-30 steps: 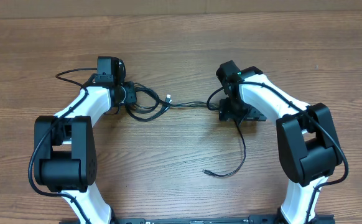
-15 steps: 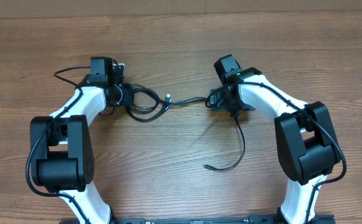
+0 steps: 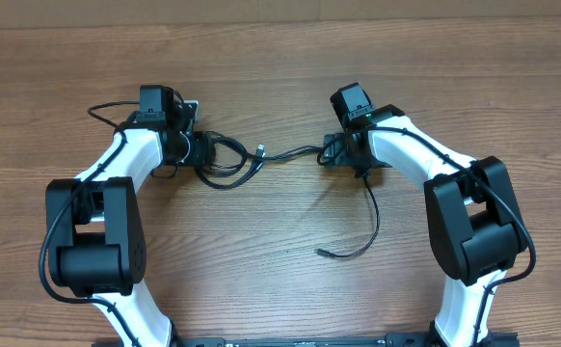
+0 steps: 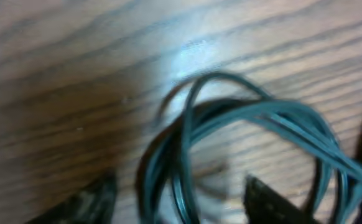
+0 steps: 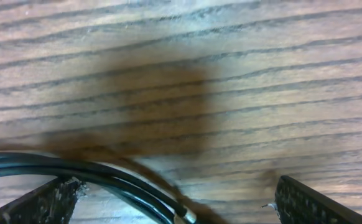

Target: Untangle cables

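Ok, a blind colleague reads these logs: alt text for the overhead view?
Thin black cables lie tangled on a wooden table between two robot arms. Loops bunch at the left tool, a strand runs to the right tool, and a loose end curls away.

Cables [image 4: 262,111] on table [image 3: 280,77], coiled at left hand [image 4: 180,186], stretching to right hand [image 5: 176,186]
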